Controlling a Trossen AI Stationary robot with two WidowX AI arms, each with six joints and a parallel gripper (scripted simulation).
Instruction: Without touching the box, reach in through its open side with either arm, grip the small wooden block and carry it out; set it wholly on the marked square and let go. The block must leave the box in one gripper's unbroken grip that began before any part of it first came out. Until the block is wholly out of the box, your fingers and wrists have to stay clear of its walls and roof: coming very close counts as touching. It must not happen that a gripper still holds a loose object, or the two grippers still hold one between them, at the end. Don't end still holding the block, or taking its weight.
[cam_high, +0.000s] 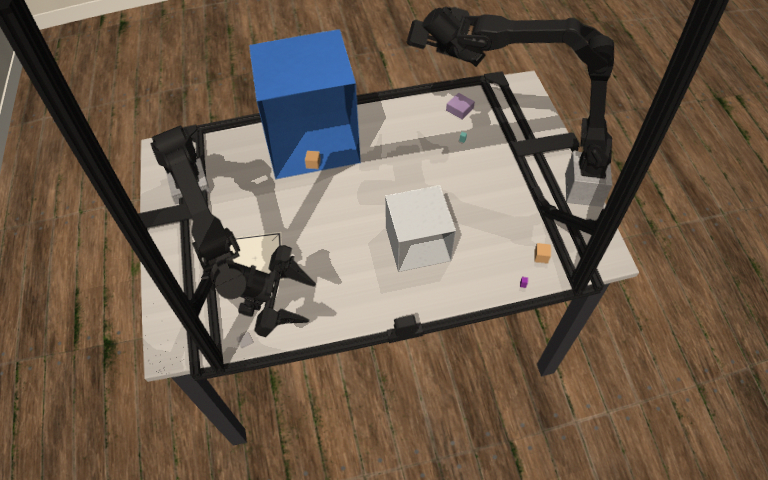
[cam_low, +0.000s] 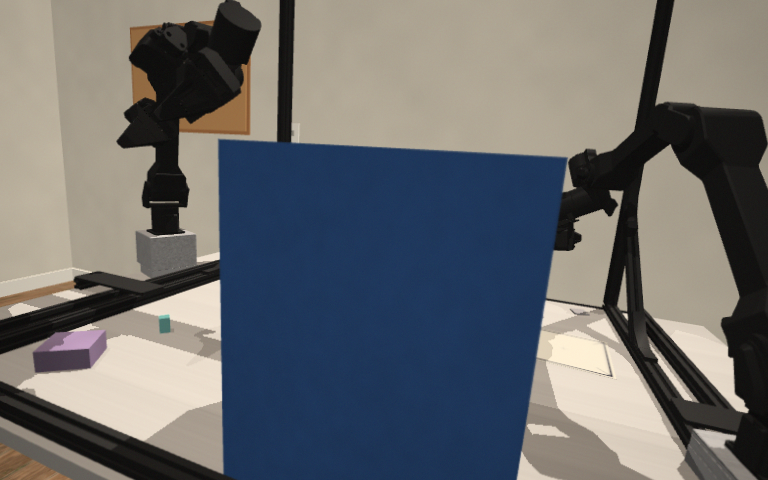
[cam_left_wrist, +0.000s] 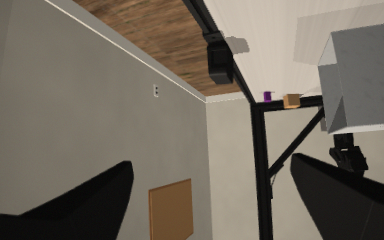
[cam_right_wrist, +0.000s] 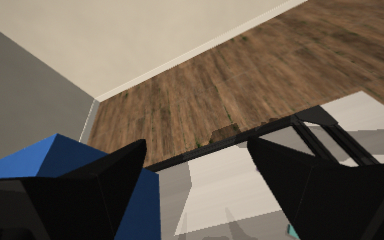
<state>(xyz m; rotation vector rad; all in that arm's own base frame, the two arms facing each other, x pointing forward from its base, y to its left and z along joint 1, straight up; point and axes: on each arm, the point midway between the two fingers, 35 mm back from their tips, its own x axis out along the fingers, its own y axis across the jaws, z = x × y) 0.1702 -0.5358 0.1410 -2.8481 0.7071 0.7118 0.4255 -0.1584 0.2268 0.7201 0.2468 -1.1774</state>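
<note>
A tall blue box (cam_high: 305, 101) stands at the back of the table with its open side facing the front. The small wooden block (cam_high: 312, 159) sits on the floor just inside that opening. The exterior view shows only the box's closed back wall (cam_low: 385, 311). The marked square (cam_high: 257, 249) lies at the left, and also shows in the exterior view (cam_low: 574, 350). My left gripper (cam_high: 310, 300) is open and empty, just right of the square and well in front of the box. My right gripper (cam_high: 417, 35) is open and empty, high up, right of the box roof.
A grey box (cam_high: 420, 226) with an open front stands mid-table. A second orange block (cam_high: 543, 252) and a small purple cube (cam_high: 523, 281) lie at the right front. A lilac block (cam_high: 459, 105) and a teal cube (cam_high: 462, 136) lie at the back right. Black frame rails border the table.
</note>
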